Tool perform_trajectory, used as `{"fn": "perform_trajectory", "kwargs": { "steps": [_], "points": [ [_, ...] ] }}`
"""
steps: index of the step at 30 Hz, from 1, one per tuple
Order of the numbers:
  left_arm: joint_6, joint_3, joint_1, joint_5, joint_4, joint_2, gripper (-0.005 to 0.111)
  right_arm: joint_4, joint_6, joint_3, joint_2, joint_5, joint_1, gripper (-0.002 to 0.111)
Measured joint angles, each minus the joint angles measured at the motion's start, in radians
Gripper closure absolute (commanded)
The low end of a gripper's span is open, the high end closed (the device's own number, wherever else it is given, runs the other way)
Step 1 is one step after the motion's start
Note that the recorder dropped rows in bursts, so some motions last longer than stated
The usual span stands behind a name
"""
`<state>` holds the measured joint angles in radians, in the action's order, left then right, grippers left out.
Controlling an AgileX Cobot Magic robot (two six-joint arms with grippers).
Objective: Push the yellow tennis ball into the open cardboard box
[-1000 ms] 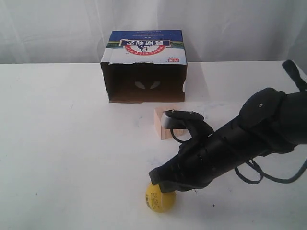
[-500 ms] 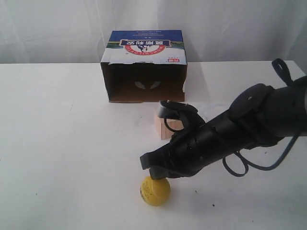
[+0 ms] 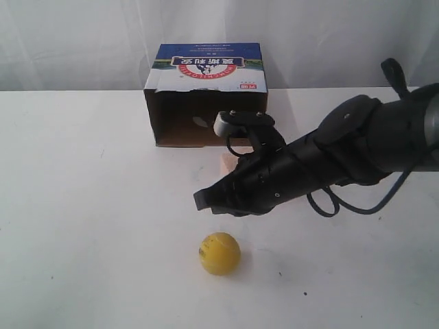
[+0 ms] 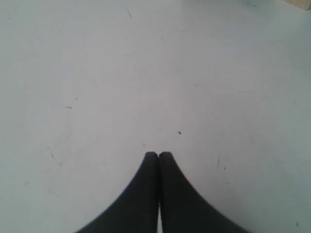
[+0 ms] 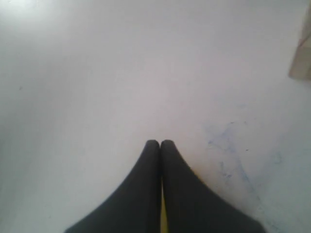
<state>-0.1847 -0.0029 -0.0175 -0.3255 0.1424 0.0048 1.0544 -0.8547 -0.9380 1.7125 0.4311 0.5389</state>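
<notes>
The yellow tennis ball (image 3: pixel 219 253) lies on the white table near the front edge, well short of the open cardboard box (image 3: pixel 206 92), whose dark opening faces forward. My right gripper (image 3: pixel 202 201) is shut and hangs above and slightly behind the ball, apart from it. In the right wrist view the shut fingertips (image 5: pixel 160 142) point at bare table, and a yellow sliver of the ball (image 5: pixel 164 219) shows through the slit between the fingers. My left gripper (image 4: pixel 158 154) is shut over bare table and does not appear in the exterior view.
A pale wooden cube (image 3: pixel 226 163) stands between ball and box, mostly hidden behind my right arm (image 3: pixel 329 161); its edge shows in the right wrist view (image 5: pixel 302 53). White curtains hang behind the table (image 3: pixel 82 205).
My right gripper has risen off the ball and moved back toward the box. The ball has rolled a short way toward the box and now sits apart from the fingers.
</notes>
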Motion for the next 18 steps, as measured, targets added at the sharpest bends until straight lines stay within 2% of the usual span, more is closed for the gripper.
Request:
{"fn": "perform_trajectory", "kwargs": {
  "steps": [12, 18],
  "points": [
    [0.000, 0.000, 0.000, 0.000, 0.000, 0.000, 0.107, 0.039, 0.006, -0.015, 0.099, 0.032, 0.002, 0.108],
    [0.000, 0.000, 0.000, 0.000, 0.000, 0.000, 0.107, 0.088, 0.006, -0.048, 0.127, -0.007, 0.097, 0.108]
  ]
}}
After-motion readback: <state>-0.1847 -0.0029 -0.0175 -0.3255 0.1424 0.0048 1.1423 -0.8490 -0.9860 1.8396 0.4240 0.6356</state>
